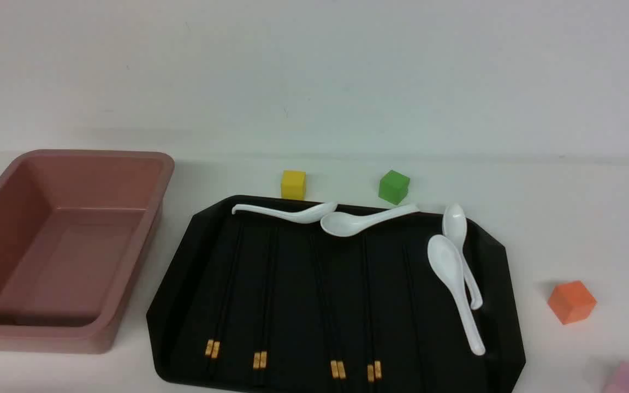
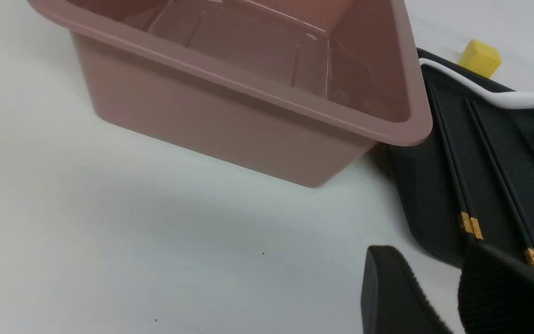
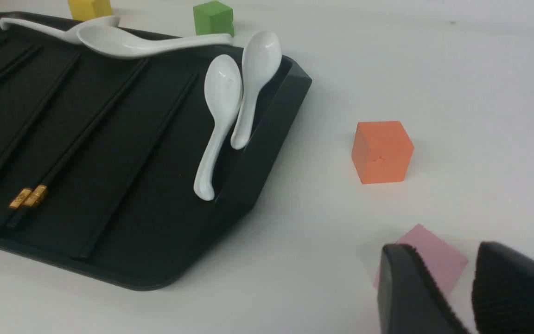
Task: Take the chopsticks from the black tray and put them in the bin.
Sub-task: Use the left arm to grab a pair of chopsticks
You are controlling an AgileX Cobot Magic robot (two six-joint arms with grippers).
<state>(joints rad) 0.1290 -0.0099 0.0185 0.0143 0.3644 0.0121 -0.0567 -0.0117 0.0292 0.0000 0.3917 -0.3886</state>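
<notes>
The left tool (image 2: 429,271) and right tool (image 3: 441,266) hung empty, jaws slightly parted; chopsticks (image 1: 265,305) lay in spaced pairs on the black tray (image 1: 295,295), bin (image 1: 90,154) just beside, likely for short carries

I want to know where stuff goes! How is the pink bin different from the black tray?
The bin is dusty pink; the black tray is glossy black. The bin is deep with tall walls; the tray is flat with a low rim. The bin is empty, while the tray holds chopsticks and white spoons. Both sit on the white table, side by side.
</notes>
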